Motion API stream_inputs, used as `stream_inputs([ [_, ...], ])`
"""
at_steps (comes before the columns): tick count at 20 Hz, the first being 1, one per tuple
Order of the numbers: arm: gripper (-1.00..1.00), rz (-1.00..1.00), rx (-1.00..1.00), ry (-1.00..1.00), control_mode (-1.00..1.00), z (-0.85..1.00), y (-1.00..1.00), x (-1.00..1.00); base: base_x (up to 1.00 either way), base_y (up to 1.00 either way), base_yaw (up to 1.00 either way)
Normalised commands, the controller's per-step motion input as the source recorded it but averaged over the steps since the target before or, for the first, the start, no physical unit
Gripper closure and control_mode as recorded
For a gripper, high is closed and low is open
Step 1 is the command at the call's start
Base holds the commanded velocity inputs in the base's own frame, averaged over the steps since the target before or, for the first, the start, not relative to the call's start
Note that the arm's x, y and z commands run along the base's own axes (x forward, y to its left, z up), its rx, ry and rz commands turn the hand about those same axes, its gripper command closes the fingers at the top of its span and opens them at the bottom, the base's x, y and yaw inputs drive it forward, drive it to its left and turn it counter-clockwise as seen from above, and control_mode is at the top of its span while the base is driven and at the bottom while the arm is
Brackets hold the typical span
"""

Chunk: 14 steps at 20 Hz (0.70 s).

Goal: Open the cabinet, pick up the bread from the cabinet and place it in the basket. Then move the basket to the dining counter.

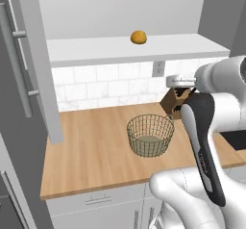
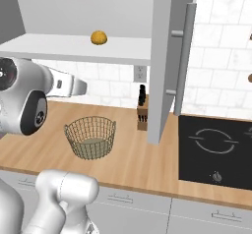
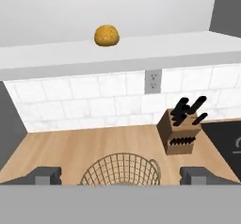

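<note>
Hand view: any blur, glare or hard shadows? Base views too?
Hand view: sharp, flat even light, no glare; bread and knife block crisp, only soft shade under the shelf. Left base view: basket mesh slightly aliased, faint shadow at its foot. Right base view: same flat rendering, cooktop matte, no reflections.

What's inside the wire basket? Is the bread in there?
The basket has nothing in it; through its mesh sides you see just its flat bottom. The bread sits up on the shelf of the open cabinet. In the hand view, the basket's lower part is cut off.
</note>
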Motion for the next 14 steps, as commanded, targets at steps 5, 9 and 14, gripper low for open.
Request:
stream_inputs([
  [5,-1.00,0.00,-0.02,0.05,-1.00,0.00,0.01,0.03,0.00,0.00,0.00],
  [9,-1.00,-0.07,-0.01,0.08,-1.00,0.08,0.12,0.34,0.00,0.00,0.00],
  [14,-1.00,-0.08,-0.07,0.00,-1.00,0.21,0.26,0.56,0.00,0.00,0.00],
])
